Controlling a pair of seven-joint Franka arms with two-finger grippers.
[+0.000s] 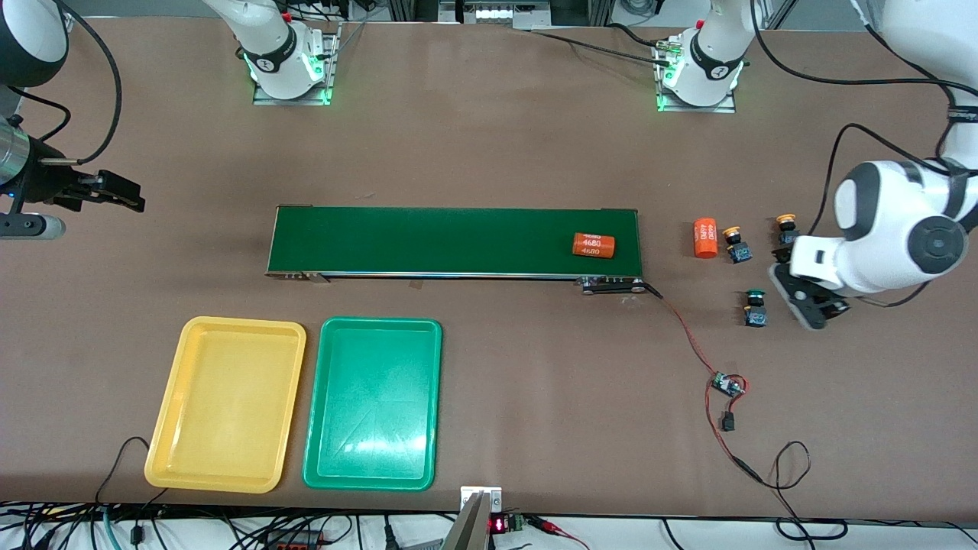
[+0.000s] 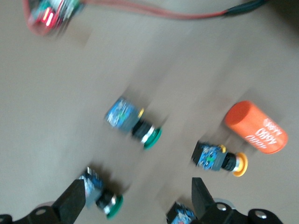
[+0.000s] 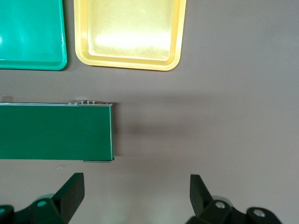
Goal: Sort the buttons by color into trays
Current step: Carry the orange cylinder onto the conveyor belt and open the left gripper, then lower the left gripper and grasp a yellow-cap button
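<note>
- The belt (image 1: 454, 241) is the landmark, with one orange cylinder (image 1: 594, 245) on it near the left arm's end.
- Just off that end a second cylinder (image 1: 705, 237) lies on the worktop (image 1: 489, 153), with a yellow button (image 1: 736, 244), another yellow button (image 1: 786, 228) and a green button (image 1: 755, 307) nearby.
- The left claw (image 1: 810, 302), jaws apart, hovers over this cluster; its wrist view shows a second green button (image 2: 105, 193) beside one finger.
- The yellow tray (image 1: 227, 403) and green tray (image 1: 373, 402) sit side by side, nearer the front camera than the belt, rims nearly touching, both bare inside.
- The right claw (image 1: 122, 192) waits with jaws apart off the belt's other end, over bare worktop.
</note>
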